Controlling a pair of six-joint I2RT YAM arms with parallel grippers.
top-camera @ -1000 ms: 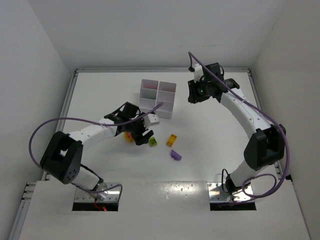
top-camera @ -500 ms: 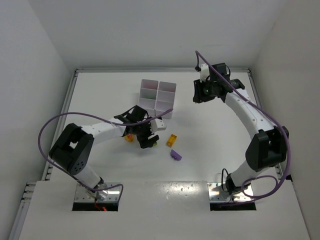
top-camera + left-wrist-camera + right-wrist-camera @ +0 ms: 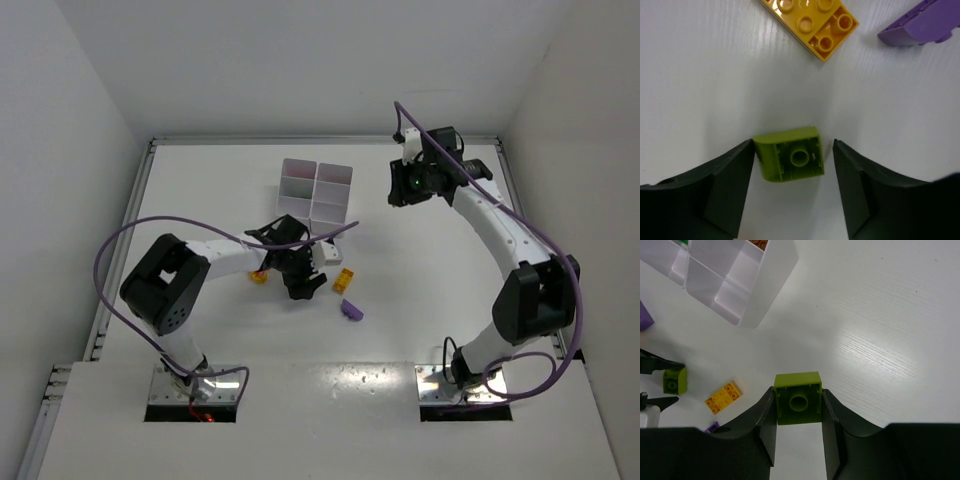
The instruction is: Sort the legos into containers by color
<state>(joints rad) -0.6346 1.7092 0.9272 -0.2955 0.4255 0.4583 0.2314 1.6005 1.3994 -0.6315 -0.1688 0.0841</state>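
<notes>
A lime-green lego (image 3: 790, 155) lies on the table between the fingers of my left gripper (image 3: 792, 150), which is open. The left finger touches the brick and the right finger stands a small gap off. A yellow lego (image 3: 812, 22) and a purple lego (image 3: 922, 25) lie just beyond. In the top view the left gripper (image 3: 303, 283) is low over the table, below the white containers (image 3: 315, 195). My right gripper (image 3: 798, 392) is shut on a second lime-green lego (image 3: 799, 400), held above the table to the right of the containers (image 3: 767, 270).
An orange lego (image 3: 259, 277) lies left of the left gripper. The yellow lego (image 3: 344, 281) and purple lego (image 3: 351, 310) sit to its right. Another purple piece (image 3: 644, 315) shows beside the tray. White walls close in the table on three sides.
My left gripper has slid right and down over the green lego, and its jaws have narrowed around it. The right arm has drifted slightly right, still holding its brick.
</notes>
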